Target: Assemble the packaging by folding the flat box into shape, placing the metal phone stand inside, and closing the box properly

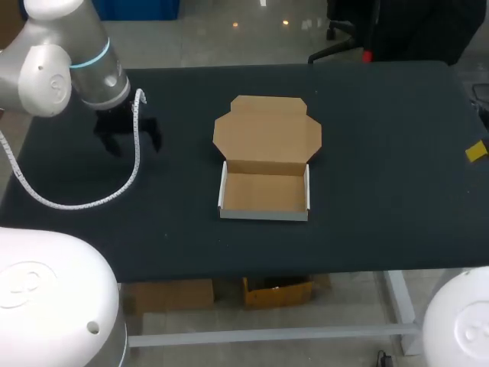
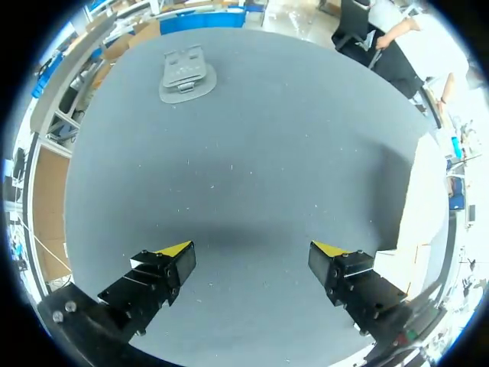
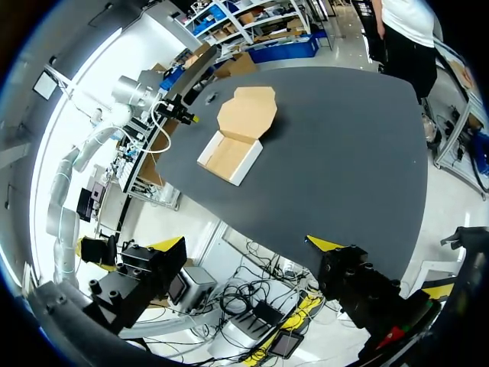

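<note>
The cardboard box (image 1: 263,193) stands folded into a shallow tray at the table's middle, its lid (image 1: 267,128) standing open and tilted up behind it. Inside, the tray looks bare. The grey metal phone stand (image 2: 186,73) lies on the dark table well ahead of my left gripper (image 2: 252,260), which hangs open over bare table. In the head view the left gripper (image 1: 134,144) is left of the box, and the stand is hidden by the arm. My right gripper (image 3: 244,256) is open, out past the table's edge, with the box (image 3: 229,155) far ahead.
A white cable (image 1: 84,200) loops from my left arm across the table's left side. The box's white outer wall (image 2: 424,222) shows beside my left gripper. The small yellow piece (image 1: 475,151) at the table's right edge is my right gripper's fingertip.
</note>
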Controlling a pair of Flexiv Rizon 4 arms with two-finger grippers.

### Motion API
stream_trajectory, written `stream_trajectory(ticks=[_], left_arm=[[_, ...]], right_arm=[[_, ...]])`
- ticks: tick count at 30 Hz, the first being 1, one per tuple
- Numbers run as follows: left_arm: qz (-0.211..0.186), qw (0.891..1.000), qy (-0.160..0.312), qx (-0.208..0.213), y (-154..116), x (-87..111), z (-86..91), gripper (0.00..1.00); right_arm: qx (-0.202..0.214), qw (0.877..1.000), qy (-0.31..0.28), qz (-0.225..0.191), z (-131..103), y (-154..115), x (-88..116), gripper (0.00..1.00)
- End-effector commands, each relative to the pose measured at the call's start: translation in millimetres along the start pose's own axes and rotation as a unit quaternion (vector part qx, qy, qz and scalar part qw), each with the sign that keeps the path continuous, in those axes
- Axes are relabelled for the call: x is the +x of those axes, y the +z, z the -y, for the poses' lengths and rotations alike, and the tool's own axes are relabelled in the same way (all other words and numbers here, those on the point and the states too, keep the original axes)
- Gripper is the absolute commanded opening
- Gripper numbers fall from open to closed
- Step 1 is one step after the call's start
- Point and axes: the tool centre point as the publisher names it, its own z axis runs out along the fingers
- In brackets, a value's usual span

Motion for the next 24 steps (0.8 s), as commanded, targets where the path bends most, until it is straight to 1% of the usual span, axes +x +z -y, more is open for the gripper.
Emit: stream_trajectory(ticks=[1,4,10,18,24], left_arm=[[0.003,1.000,0.000,-0.004,10,-0.1,12.6,1.00],[0.007,1.000,0.001,-0.003,15,-4.2,21.7,1.00],[0.020,1.000,-0.002,-0.003,23,-14.0,33.9,1.00],[0.027,0.999,-0.015,-0.009,32,-26.0,53.4,1.00],[0.025,0.999,-0.027,-0.009,36,-33.0,65.8,1.00]], right_arm=[[0.000,1.000,0.000,0.001,1,-1,1,1.00],[0.000,1.000,0.000,0.001,1,-1,1,1.00],[0.000,1.000,0.000,0.001,1,-1,1,1.00],[0.000,1.000,0.000,0.001,1,-1,1,1.00],[0.000,1.000,0.000,0.001,1,-1,1,1.00]])
